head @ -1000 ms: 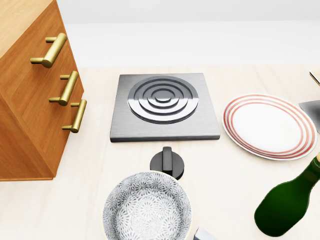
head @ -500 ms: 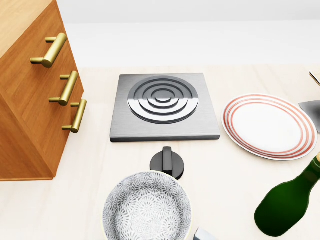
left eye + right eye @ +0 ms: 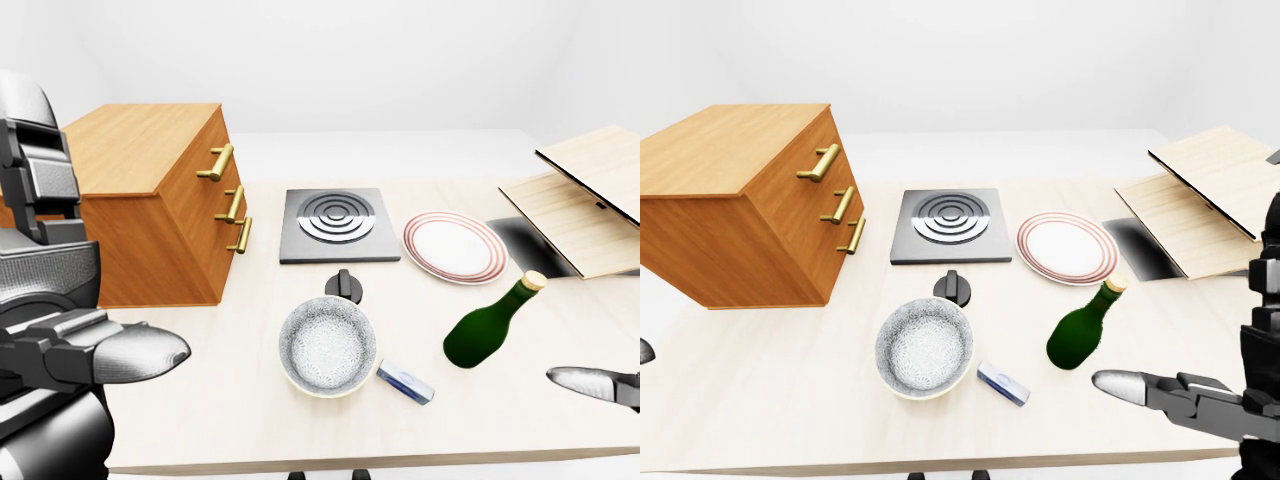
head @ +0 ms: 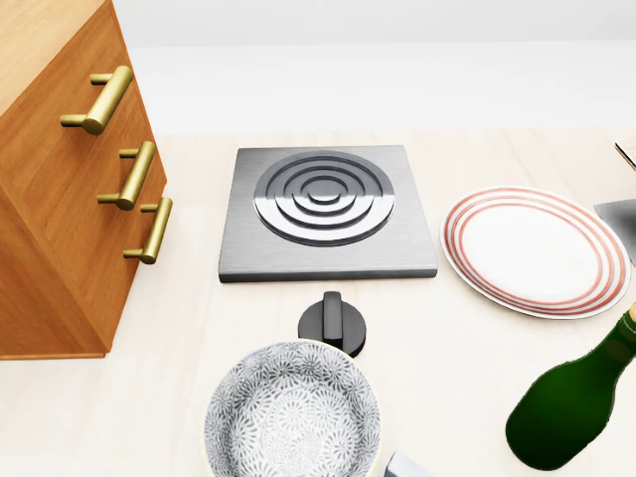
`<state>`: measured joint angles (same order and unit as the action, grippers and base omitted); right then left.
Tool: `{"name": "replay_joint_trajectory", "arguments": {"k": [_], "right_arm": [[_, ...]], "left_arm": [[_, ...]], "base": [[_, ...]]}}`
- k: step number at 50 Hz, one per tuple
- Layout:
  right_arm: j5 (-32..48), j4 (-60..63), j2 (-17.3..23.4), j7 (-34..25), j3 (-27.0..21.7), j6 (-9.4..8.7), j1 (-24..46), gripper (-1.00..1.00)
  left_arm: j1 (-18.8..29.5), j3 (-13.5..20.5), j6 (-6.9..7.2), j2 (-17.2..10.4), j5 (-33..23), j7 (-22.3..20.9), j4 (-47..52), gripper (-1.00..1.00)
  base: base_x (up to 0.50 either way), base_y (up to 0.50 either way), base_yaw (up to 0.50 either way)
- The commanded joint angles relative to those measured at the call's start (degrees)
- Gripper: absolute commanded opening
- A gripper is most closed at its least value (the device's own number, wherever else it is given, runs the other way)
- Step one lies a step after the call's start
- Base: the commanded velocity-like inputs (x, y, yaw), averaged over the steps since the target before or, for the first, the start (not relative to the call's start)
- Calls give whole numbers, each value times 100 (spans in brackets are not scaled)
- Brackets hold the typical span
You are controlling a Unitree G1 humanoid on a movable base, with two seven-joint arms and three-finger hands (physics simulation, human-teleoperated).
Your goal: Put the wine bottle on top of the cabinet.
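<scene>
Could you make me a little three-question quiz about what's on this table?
1. True or false: the bottle stands on top of the cabinet.
2. What lies directly between the bowl and the hob in the right-eye view?
A. the plate
B. a black knob
C. the bottle
3. Fill in: the right hand is ____, touching nothing, at the right of the bottle.

Key:
1. False; it stands on the table, right of the bowl.
2. B.
3. open.
</scene>
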<state>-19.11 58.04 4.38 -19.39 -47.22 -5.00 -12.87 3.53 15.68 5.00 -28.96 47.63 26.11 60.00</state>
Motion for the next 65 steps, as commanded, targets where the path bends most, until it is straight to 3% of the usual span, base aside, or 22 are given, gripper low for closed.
{"name": "replay_joint_trajectory", "arguments": {"k": [1, 10, 16, 20, 41, 65], "right_arm": [[738, -330, -611, -656, 33, 0, 32, 100], [862, -765, -655, -664, 123, 0, -33, 100], [912, -1120, -668, -647, 162, 0, -90, 100], [954, -1265, -655, -625, 204, 0, -100, 100], [1092, -2044, -526, -407, 465, 0, -59, 100], [1140, -3220, -186, 5, 920, 0, 126, 100]], "left_arm": [[-90, 25, 0, 105, -138, -140, 0, 100], [-79, 41, 0, 193, -225, -224, 0, 100], [-155, -24, 0, 428, -548, -481, 0, 100], [-130, 25, 0, 394, -454, -433, 0, 100], [-228, 12, 0, 739, -848, -801, 0, 100], [-283, 35, 0, 1033, -1196, -1134, 0, 100]], "base": [[0, 0, 0], [0, 0, 0], [0, 0, 0], [0, 0, 0], [0, 0, 0], [0, 0, 0]]}}
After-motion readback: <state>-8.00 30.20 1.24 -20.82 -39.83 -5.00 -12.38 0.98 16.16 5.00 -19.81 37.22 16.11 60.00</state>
